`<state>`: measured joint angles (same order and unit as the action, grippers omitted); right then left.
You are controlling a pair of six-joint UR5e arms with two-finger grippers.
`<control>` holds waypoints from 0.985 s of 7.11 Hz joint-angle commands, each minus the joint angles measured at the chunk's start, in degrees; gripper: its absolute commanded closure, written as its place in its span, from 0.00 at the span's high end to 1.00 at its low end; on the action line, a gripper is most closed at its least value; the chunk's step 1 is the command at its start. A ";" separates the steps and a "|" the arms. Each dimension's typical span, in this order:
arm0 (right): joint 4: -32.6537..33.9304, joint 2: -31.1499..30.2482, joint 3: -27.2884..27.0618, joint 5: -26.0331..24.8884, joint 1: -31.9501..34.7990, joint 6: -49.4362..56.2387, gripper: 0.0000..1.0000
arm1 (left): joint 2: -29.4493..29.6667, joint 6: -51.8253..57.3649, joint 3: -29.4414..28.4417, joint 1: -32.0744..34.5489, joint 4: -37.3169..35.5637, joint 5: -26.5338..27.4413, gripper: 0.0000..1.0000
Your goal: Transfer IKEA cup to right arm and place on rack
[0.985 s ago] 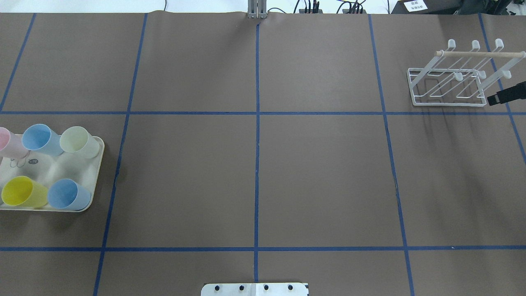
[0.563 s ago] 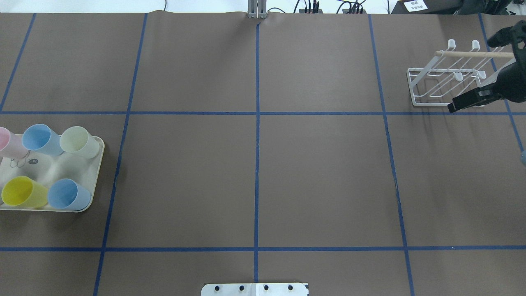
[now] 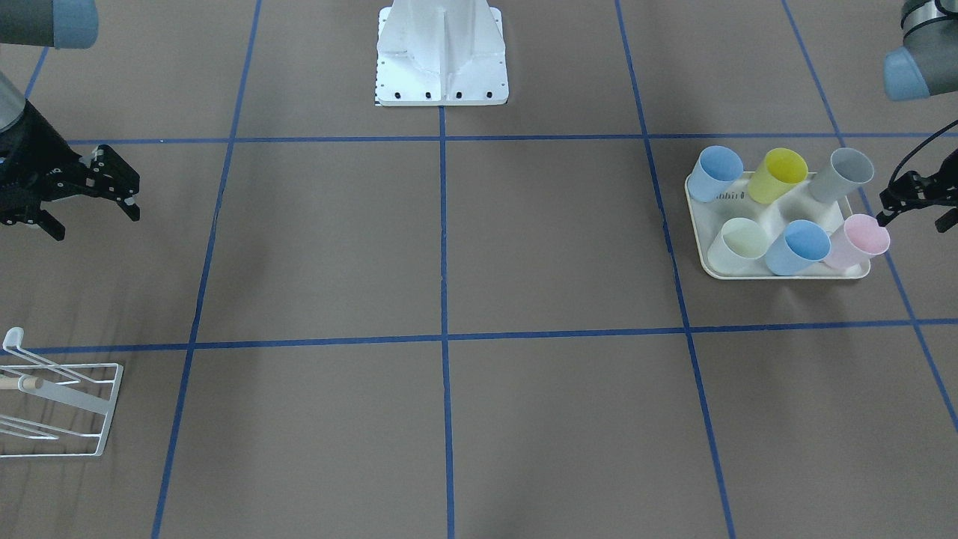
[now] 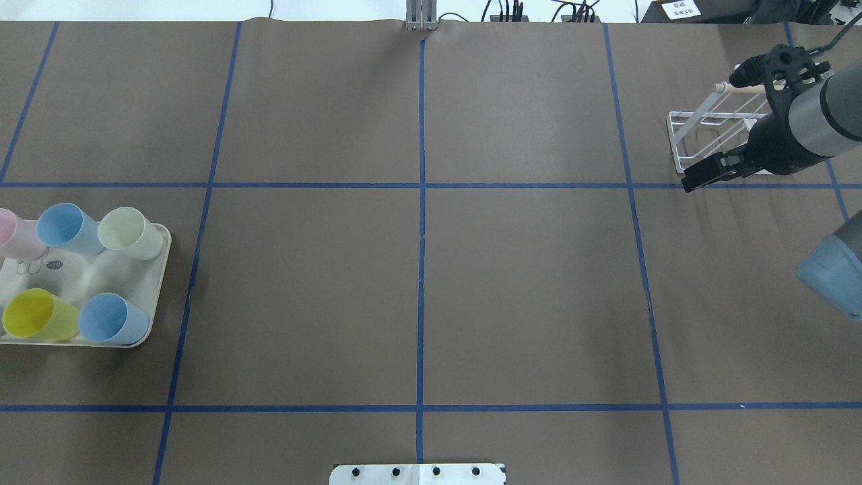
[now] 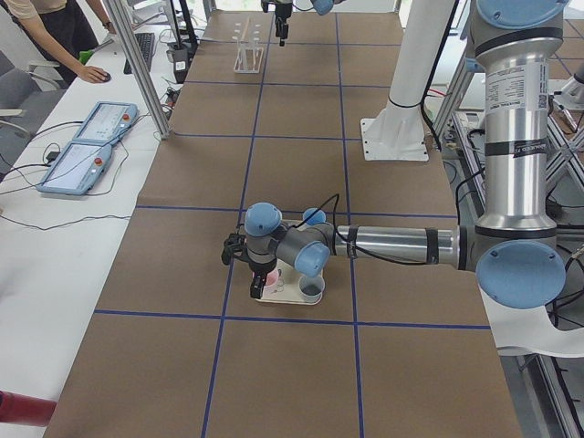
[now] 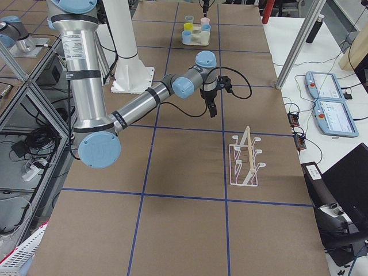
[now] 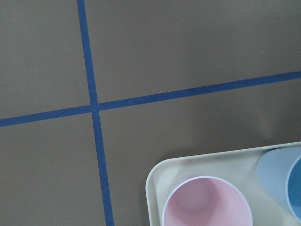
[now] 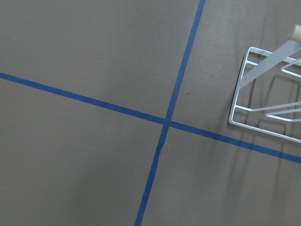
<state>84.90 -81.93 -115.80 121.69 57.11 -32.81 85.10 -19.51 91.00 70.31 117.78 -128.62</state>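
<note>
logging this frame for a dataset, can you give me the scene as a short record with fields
stage: nothing picked up yet
tray: cream, on the robot's left side of the table
cups: six, all on the tray
left hand: open, empty, over the pink cup at a tray corner
right hand: open, empty, above bare table near the rack
rack: white wire with a wooden dowel, on the robot's right side, no cup on it
</note>
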 commanded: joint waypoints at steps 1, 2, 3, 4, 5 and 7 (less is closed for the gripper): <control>0.00 0.10 0.04 -0.14 -0.42 -0.14 1.00 | 0.50 -0.18 -3.71 -0.70 3.93 -0.05 0.60; 0.00 0.10 0.04 -0.14 -0.51 -0.14 1.00 | 0.94 -0.35 -3.72 -0.70 3.86 -0.14 0.34; 0.00 0.10 0.04 -0.23 -0.60 -0.14 1.00 | 1.03 -0.35 -3.72 -0.70 3.86 -0.48 0.07; 0.00 0.10 0.04 -0.23 -0.60 -0.14 1.00 | 1.03 -0.35 -3.64 -0.70 3.77 -0.75 0.00; 0.00 0.10 0.04 -0.23 -0.60 -0.14 1.00 | 1.12 -0.35 -3.55 -0.70 3.77 -0.84 0.00; -0.26 0.19 0.04 -0.23 -0.69 -0.14 1.00 | 1.55 -0.26 -3.37 -0.61 3.15 -0.84 0.00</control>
<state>84.81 -81.80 -115.75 121.46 56.46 -32.96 86.34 -19.81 87.59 69.62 121.14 -129.44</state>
